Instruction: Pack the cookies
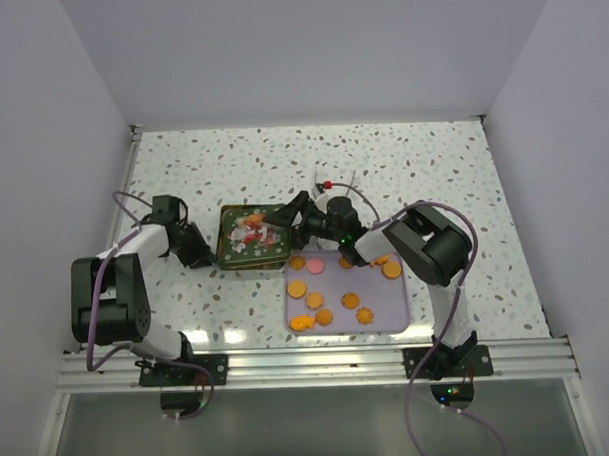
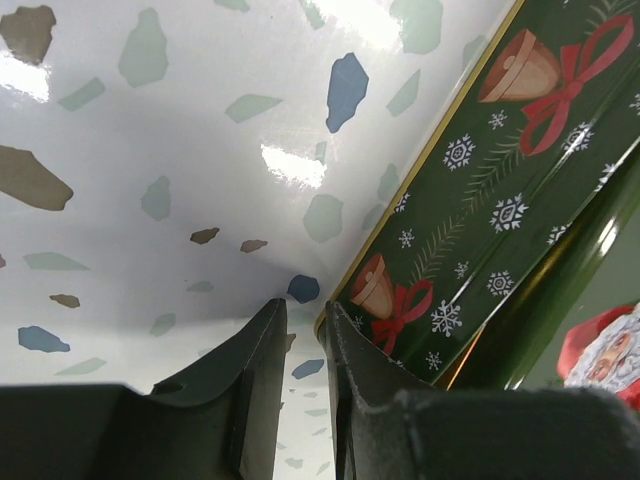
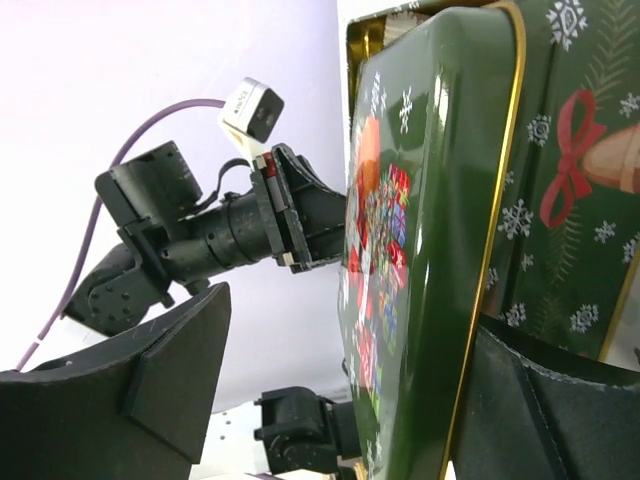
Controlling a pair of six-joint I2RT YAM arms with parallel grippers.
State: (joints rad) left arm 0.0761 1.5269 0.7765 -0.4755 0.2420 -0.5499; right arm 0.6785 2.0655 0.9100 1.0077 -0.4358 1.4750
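Right gripper (image 3: 350, 330) is sitting with its fingers (image 3: 150, 390) wide apart, straddling the green Christmas tin (image 1: 247, 240). One finger is touching or almost touching the tin's lid edge, and the other is hanging well clear of it, so nothing is clamped. From above, this gripper is reaching over the tin's right side.

Left gripper (image 2: 302, 310) is showing its fingers (image 2: 260, 370) nearly together, with a thin slit between them and only table visible through it. One fingertip is pressing against the tin's lower side wall at its left edge. Nothing is being held.

The cookies (image 1: 298, 288) are lying loose on a lavender tray (image 1: 382, 310) just beside the tin, on its near-right side. They are mostly orange, with a pink one or two nearest the tin. Whether any are inside the tin, cannot tell.

The tin and tray are resting on a white speckled table (image 1: 402, 165). Plain white walls (image 1: 308, 48) are closing in the table on the left, right and far sides of the tin. A metal rail (image 1: 309, 363) is running along the near edge.
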